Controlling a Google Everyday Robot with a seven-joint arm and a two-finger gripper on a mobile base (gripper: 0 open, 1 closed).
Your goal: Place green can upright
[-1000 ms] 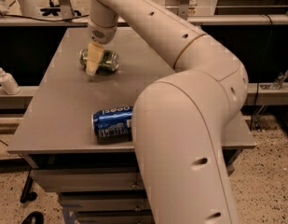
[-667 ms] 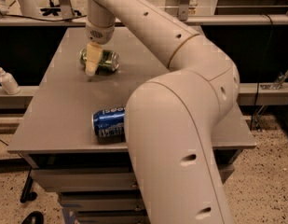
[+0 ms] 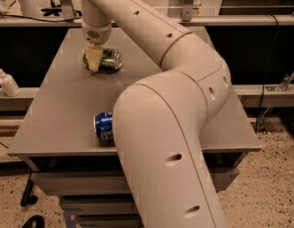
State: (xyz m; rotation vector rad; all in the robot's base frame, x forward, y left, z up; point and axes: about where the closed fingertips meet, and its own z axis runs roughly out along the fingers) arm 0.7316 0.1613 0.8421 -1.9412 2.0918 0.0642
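Observation:
The green can (image 3: 108,60) lies on its side at the far left of the grey table (image 3: 65,103), with a silver end facing right. My gripper (image 3: 93,59) comes straight down from above and sits at the can's left part, right on it. The blue can (image 3: 102,126) with white lettering lies on its side near the table's front edge. My arm's big elbow (image 3: 161,141) hides its right half.
A white pump bottle (image 3: 6,81) stands on a lower ledge left of the table. Another bench (image 3: 251,20) runs across the back. The arm's links cover the table's middle and right. The floor is speckled.
The elbow and forearm have swung left, covering more of the blue can. The gripper and the green can stay in the same place.

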